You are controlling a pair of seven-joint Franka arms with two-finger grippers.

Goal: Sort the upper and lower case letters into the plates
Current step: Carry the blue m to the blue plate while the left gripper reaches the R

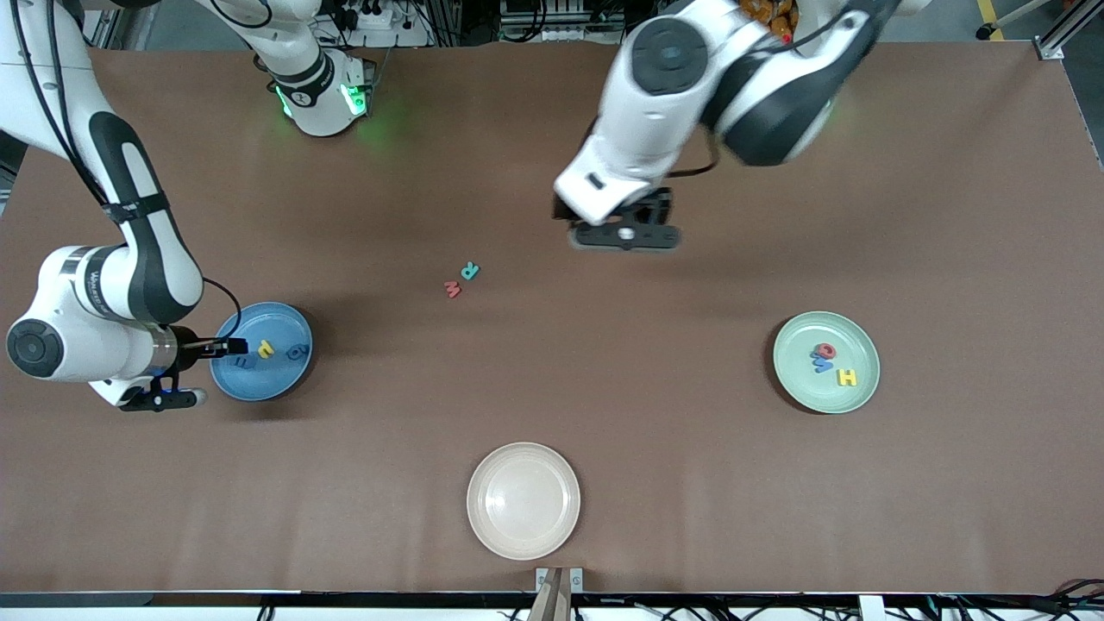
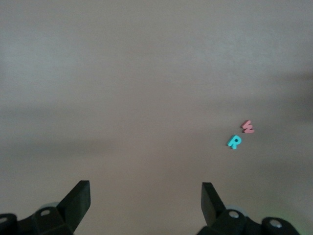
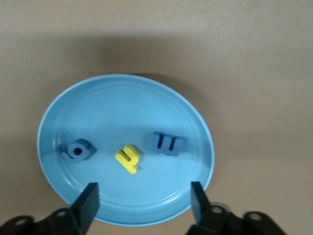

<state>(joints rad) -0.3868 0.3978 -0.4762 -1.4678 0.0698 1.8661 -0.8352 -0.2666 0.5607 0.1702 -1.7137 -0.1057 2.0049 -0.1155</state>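
Letters are lying in three places. In the blue plate (image 1: 259, 379), toward my right arm's end of the table, a blue "a" (image 3: 77, 150), a yellow letter (image 3: 128, 158) and a blue "m" (image 3: 167, 143) are sitting in a row. In the mint green plate (image 1: 854, 397), toward my left arm's end, a red "o" (image 1: 826, 350), a blue letter (image 1: 822, 365) and a yellow "H" (image 1: 847, 377) are clustering together. On the bare table (image 1: 690, 483) a teal "R" (image 1: 470, 271) is lying with a red "W" (image 1: 452, 289) just beside it, at its seven o'clock in the front view.

I am holding my right gripper (image 3: 144, 198) over the blue plate's rim, fingers spread wide and carrying nothing. My left gripper (image 2: 145, 198) is hanging wide and empty over bare table near the middle.

A cream plate (image 1: 523, 535) is sitting nearest the front camera. The right arm is bearing small writing that I cannot read.
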